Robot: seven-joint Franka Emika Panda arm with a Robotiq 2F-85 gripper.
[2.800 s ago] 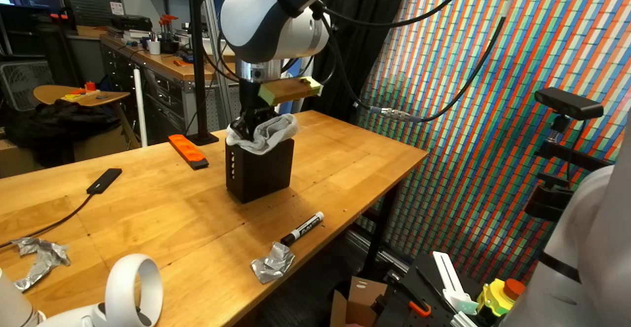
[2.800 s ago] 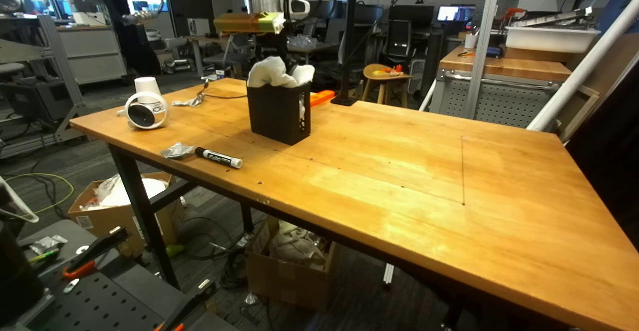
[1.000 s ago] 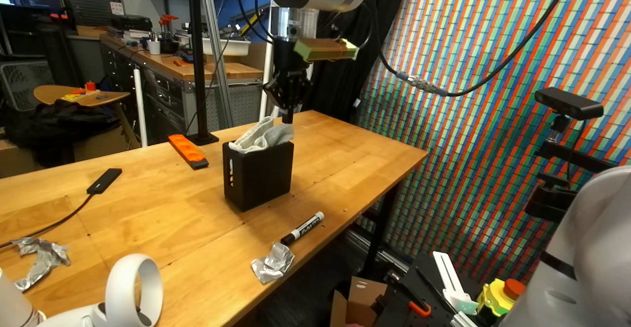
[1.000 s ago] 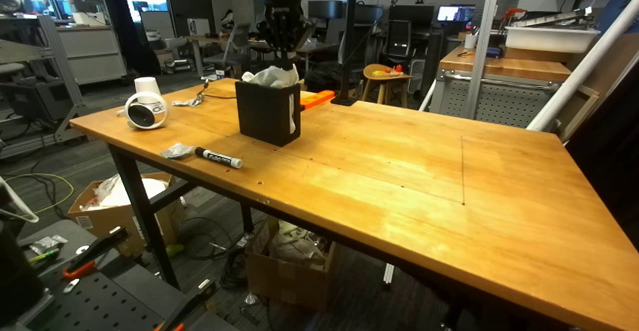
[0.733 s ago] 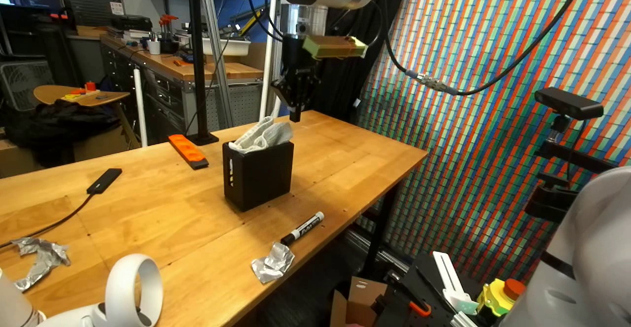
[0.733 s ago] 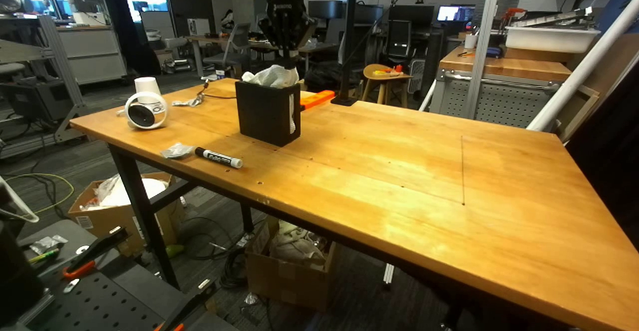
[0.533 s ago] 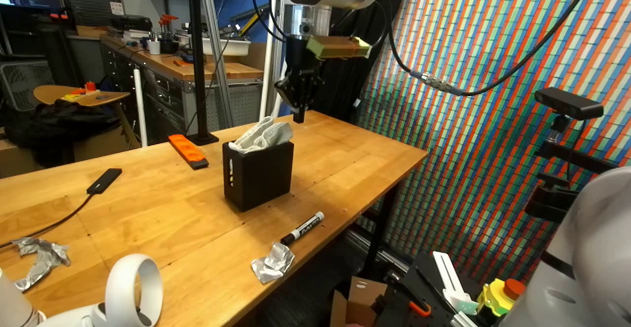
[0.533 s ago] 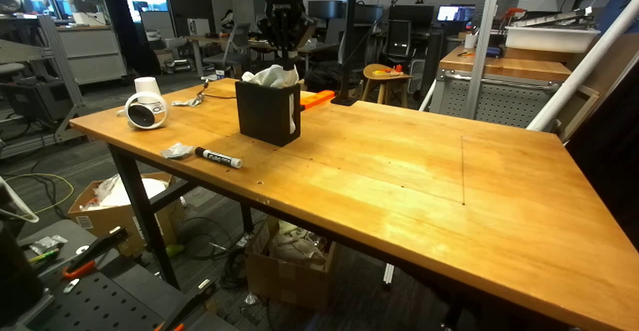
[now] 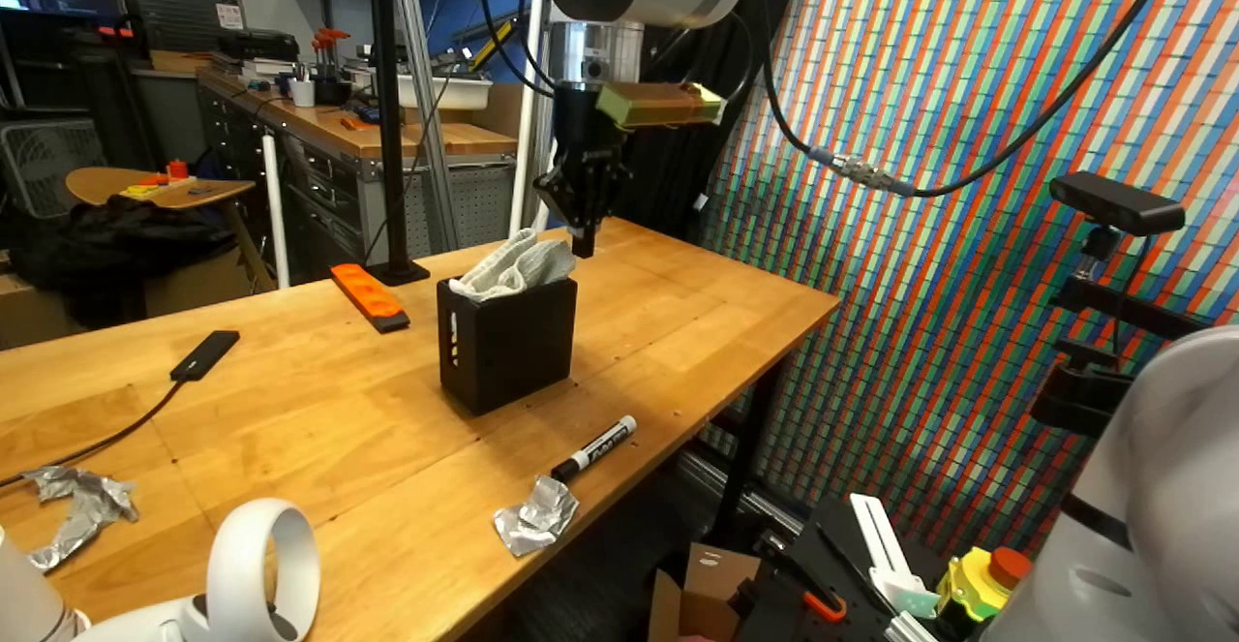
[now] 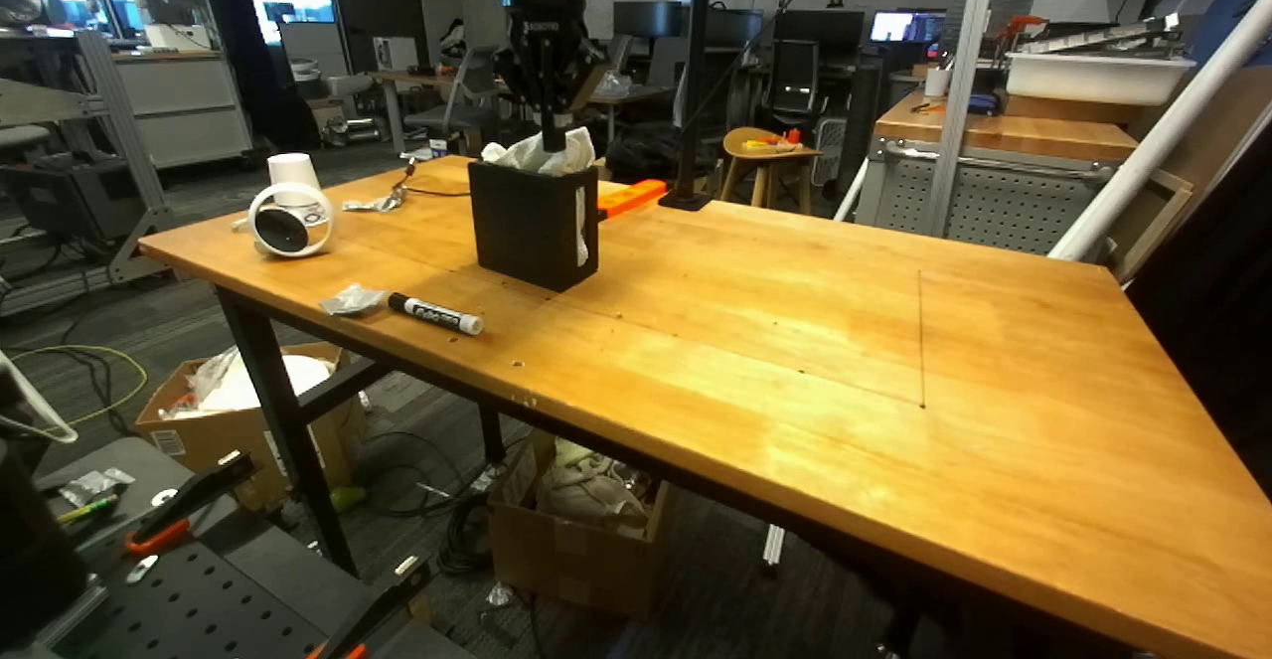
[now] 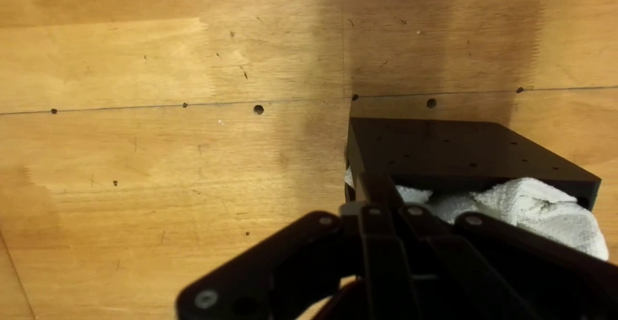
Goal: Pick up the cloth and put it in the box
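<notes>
Hanging over the bench (image 10: 855,440): a black gripper (image 9: 583,243), pointing straight down, its two fingers closed against each other into one narrow tip.
Cloth (image 9: 530,267): pale, bunched in the black box (image 9: 513,347), folds poking above the rim and more of it showing through slots in both narrow ends.
Tip and cloth: just beside each other as I see it, by one narrow end of the box; whether they touch, I can't tell from here.
Box: standing upright between the two long edges of the bench, well in from the corners.
Marker (image 9: 595,448): lying close to the near long edge, its black end toward a crumpled piece of foil (image 9: 537,516).
Foil: right by that same edge, just beside the marker; a second scrap (image 9: 95,511) lies well apart, near the short edge.
White ring (image 9: 234,565): near the corner where that short edge meets the near one.
Orange bar (image 9: 370,298): at the far long edge, just beside the foot of a black post (image 9: 389,158).
Small black block (image 9: 205,355): farther along, close to that far edge.
</notes>
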